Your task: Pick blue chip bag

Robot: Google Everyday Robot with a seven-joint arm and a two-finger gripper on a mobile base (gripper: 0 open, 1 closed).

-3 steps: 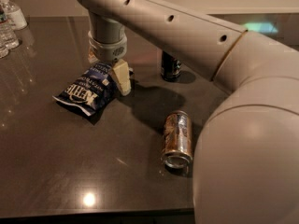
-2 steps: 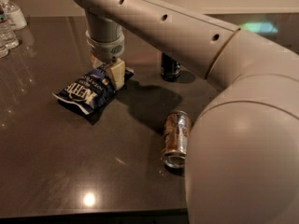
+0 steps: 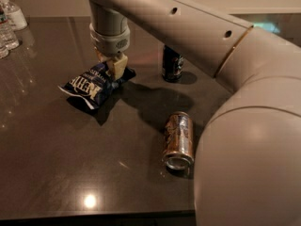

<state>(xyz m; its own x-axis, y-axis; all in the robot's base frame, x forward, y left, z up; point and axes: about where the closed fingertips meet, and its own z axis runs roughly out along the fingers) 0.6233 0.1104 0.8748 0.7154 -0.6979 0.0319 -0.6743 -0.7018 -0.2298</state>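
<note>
Near edge: bronze-silver metal drinks can (image 3: 178,138) lying on side on dark glossy counter (image 3: 56,164).
Mid-counter: dark navy crinkly chip bag with white lettering (image 3: 91,84) lying left of it, well apart.
Cream claw (image 3: 113,66) hanging over bag's upper right end; closing.
Bag judged light, soft, slippery, contents crushing easily; pinching crimped end seam advised.
Behind: dark upright can (image 3: 171,62) standing; clear plastic bottles (image 3: 9,25) standing far left.
</note>
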